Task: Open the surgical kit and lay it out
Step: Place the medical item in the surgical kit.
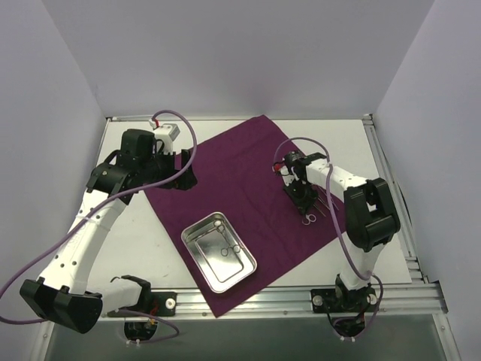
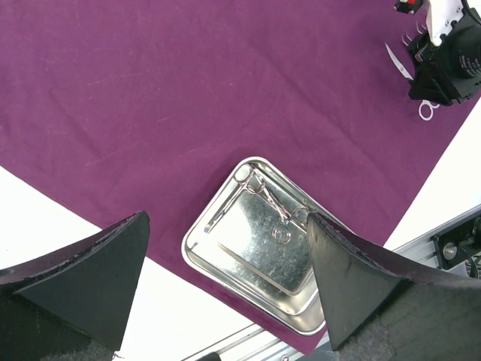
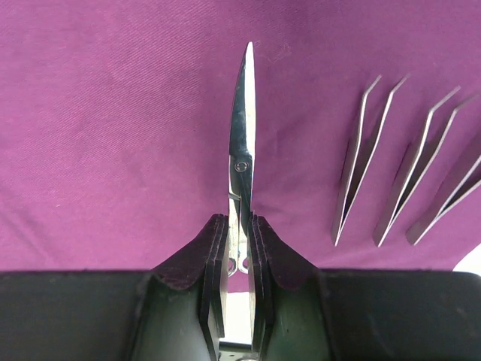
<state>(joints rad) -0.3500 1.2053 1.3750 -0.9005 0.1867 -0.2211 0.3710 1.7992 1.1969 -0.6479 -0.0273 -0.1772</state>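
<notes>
On the maroon cloth wrap [image 1: 248, 169], spread over the table [image 1: 150, 229], the steel tray [image 1: 224, 272] is sitting near the wrap's front corner, holding ring-handled instruments [image 2: 263, 197]. Near the wrap's right edge, the right gripper [image 3: 239, 226] is clamping closed scissors [image 3: 243, 143] beside three tweezers [image 3: 361, 158]. Over the wrap's left edge, the left gripper [image 2: 227, 218] is hovering, jaws wide apart.

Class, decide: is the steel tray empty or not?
Not empty: the steel tray holds ring-handled instruments lying on its bottom.
</notes>
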